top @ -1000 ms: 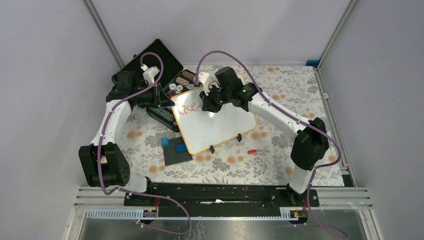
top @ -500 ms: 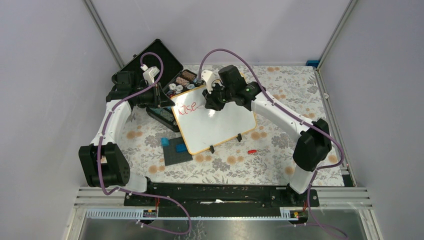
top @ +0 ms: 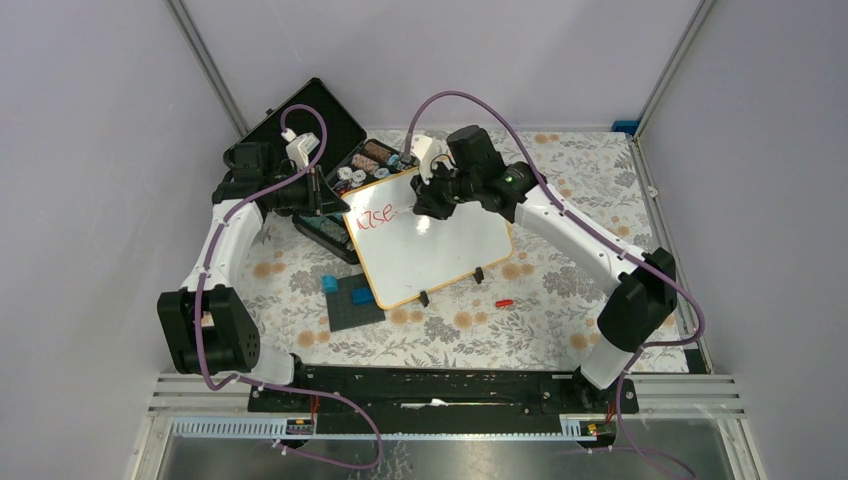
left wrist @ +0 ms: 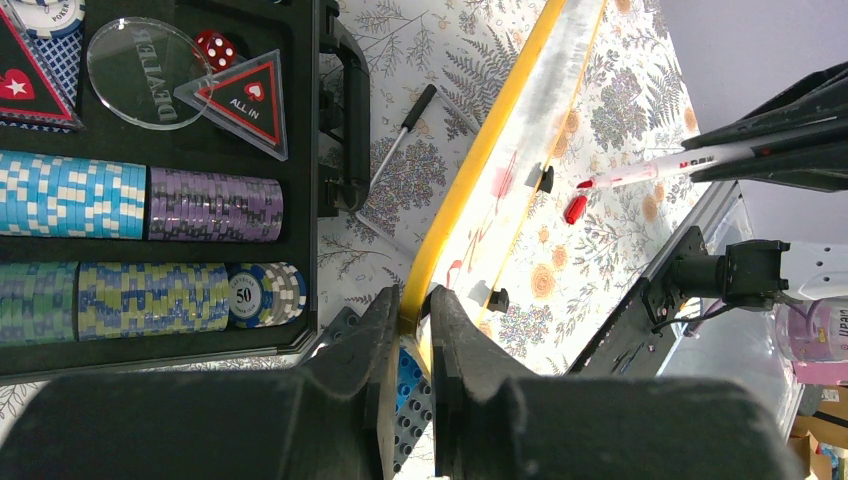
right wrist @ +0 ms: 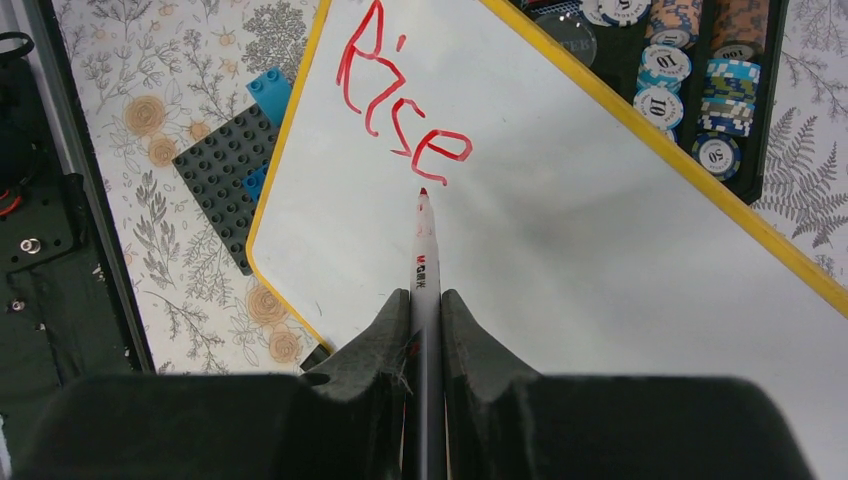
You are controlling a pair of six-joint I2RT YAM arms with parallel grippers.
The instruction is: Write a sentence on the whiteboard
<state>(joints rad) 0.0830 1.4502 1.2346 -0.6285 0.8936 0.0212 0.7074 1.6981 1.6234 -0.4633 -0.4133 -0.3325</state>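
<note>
On the whiteboard [top: 430,240], toward its left end, the sentence [right wrist: 400,95] so far reads only 1 red word, "Rise". The board lies at an angle on the floral tabletop [top: 580,190], with its 2 black feet along its near edge. The right gripper [right wrist: 425,300] is over the board's upper middle, its fingers pressed together on a white marker [right wrist: 424,245]. The marker's red tip sits just past the final "e" of the word; whether it touches the surface cannot be told. The left gripper [left wrist: 415,300] is at the board's left edge, its fingers pinching the yellow-tan frame. Just beyond the board's far-left edge, an open black case [top: 320,125] holds rows of poker chips [left wrist: 120,200], and that edge of the board overlaps it. Beside the board's near-left corner lies a dark grey studded plate [top: 352,303] carrying blue blocks. A small red cap [top: 504,301] rests on the tabletop, just off the board's near-right corner.
</note>
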